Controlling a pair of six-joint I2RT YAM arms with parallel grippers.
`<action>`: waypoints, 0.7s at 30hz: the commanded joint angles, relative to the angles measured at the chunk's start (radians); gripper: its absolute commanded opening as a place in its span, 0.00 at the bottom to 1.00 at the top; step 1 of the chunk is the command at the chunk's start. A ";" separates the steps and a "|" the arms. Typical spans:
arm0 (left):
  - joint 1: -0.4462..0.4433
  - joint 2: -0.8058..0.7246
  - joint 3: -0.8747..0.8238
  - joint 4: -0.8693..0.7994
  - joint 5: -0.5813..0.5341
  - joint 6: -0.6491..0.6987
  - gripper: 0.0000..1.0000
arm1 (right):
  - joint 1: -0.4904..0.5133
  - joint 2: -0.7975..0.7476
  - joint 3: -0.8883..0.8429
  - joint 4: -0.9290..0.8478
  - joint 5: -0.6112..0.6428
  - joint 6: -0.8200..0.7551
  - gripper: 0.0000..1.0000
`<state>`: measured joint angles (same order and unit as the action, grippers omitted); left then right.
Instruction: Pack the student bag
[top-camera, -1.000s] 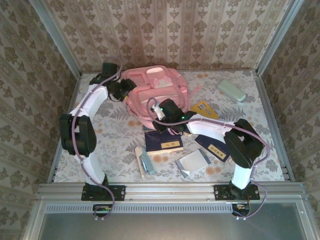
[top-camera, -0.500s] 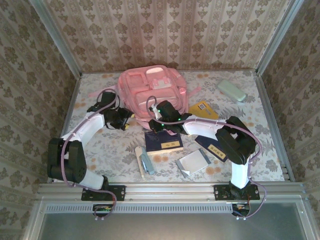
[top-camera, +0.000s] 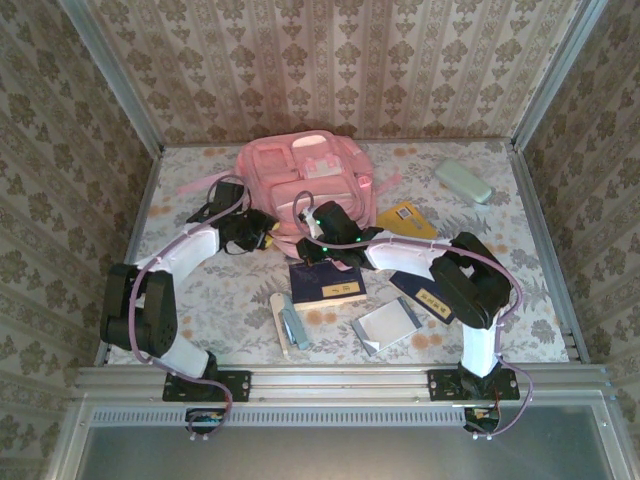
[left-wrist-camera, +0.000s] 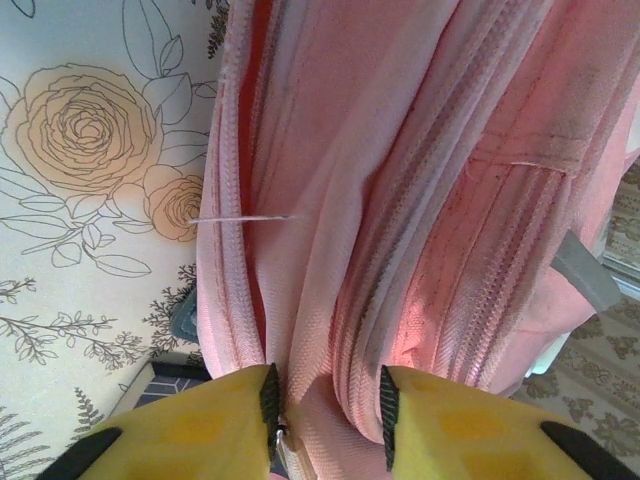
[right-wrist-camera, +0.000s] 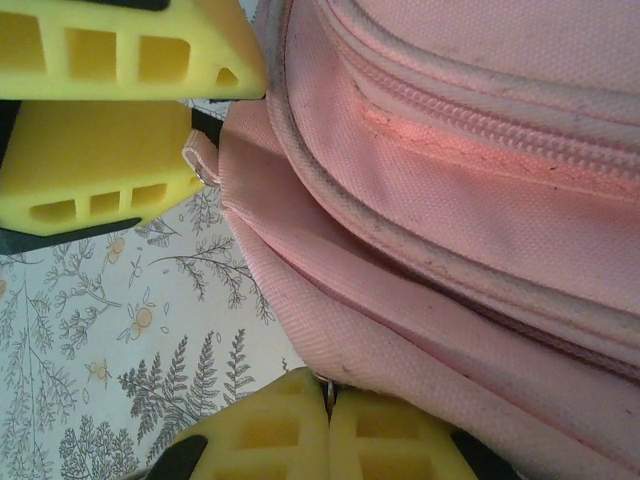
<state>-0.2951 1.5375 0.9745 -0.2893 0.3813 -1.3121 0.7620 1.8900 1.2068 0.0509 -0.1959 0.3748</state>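
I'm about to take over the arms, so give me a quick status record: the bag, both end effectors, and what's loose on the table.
student bag: lying far-centre on the table, front pockets up
left end effector: at the bag's near-left edge, fingers either side of a fabric fold by a zip; firm grip unclear
right end effector: shut, fingertips against the bag's near edge
outside the bag: dark blue book, second dark book, yellow flat item, silver flat item, pale green case
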 joint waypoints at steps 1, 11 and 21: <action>-0.016 0.004 -0.021 0.035 0.016 -0.019 0.30 | 0.007 0.024 0.001 0.057 -0.025 0.014 0.00; -0.011 -0.005 -0.025 0.012 -0.003 0.005 0.00 | 0.007 0.028 0.004 0.013 0.018 -0.009 0.00; 0.022 -0.032 0.106 -0.119 -0.109 0.137 0.00 | 0.007 -0.002 -0.010 -0.100 0.107 -0.092 0.00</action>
<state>-0.2913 1.5379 1.0241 -0.3691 0.3401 -1.2392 0.7704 1.9030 1.2068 0.0189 -0.1471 0.3206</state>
